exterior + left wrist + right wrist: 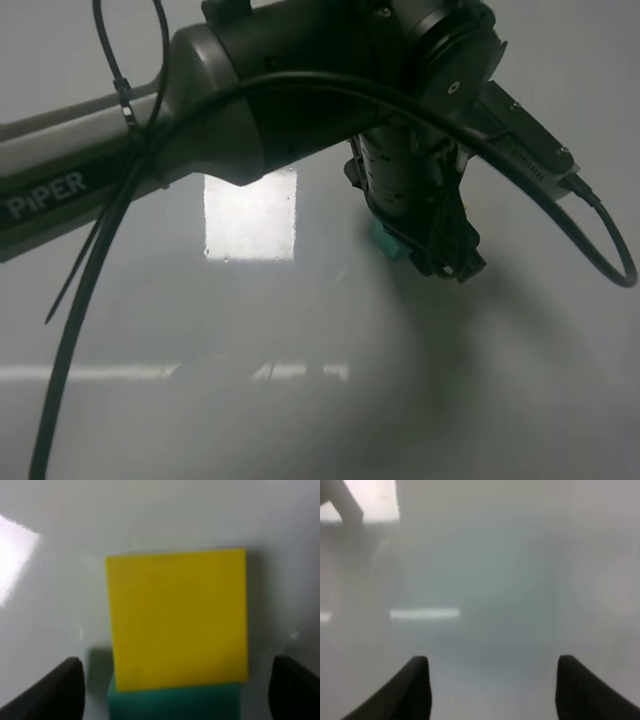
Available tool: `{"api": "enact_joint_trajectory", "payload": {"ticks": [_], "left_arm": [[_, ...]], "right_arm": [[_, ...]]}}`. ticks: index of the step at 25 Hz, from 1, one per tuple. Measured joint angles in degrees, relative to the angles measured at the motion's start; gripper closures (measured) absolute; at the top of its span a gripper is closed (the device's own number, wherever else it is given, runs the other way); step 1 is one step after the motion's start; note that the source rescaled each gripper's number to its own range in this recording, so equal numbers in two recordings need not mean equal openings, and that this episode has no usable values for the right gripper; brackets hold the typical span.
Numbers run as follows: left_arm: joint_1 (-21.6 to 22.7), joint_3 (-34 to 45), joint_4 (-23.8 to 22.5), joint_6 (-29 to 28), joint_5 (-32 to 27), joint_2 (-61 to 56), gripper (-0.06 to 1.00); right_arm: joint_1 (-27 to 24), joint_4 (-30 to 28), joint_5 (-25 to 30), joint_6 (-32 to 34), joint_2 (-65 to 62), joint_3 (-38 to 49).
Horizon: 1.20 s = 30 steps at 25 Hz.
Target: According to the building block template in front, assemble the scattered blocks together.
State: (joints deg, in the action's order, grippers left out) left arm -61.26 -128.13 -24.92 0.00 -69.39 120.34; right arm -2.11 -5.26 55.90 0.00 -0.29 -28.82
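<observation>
The left arm [250,110] reaches into the overhead frame's centre right so that its jaws hang apart astride the yellow cube [177,620], which sits on the counter [150,515] touching the teal cube [175,703], probably to steady that pairing, while the right jaws gape, empty.

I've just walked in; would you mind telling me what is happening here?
The left gripper hangs open over a yellow cube that sits flush against a teal cube, with its fingers on either side and touching neither. The right gripper is open over the table, holding nothing. In the high view the left arm blocks most of the scene.
</observation>
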Motion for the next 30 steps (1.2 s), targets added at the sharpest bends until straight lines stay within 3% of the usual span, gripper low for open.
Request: {"api": "enact_joint_trajectory", "payload": {"ticks": [3,4,6,7,14,21,30], "left_arm": [[0.1,0.0,-0.1,0.0,0.7,0.0,0.35],[0.1,0.0,-0.1,0.0,1.2,0.1,0.48],[0.1,0.0,-0.1,-0.7,2.2,0.2,0.87],[0.1,0.0,-0.2,-1.3,2.7,0.2,0.93],[0.1,-0.1,-0.4,-2.0,2.9,0.5,0.93],[0.1,-1.8,-0.3,2.6,-0.7,-0.6,0.93],[-1.0,-3.2,-1.6,9.2,-0.7,-8.6,0.93]], "right_arm": [[0.0,0.0,0.0,0.0,0.0,0.0],[0.0,0.0,0.0,0.0,0.0,0.0],[0.0,0.0,0.0,0.0,0.0,0.0],[0.0,0.0,0.0,0.0,0.0,0.0],[0.0,0.0,0.0,0.0,0.0,0.0],[0.0,0.0,0.0,0.0,0.0,0.0],[0.0,0.0,0.0,0.0,0.0,0.0]]}}
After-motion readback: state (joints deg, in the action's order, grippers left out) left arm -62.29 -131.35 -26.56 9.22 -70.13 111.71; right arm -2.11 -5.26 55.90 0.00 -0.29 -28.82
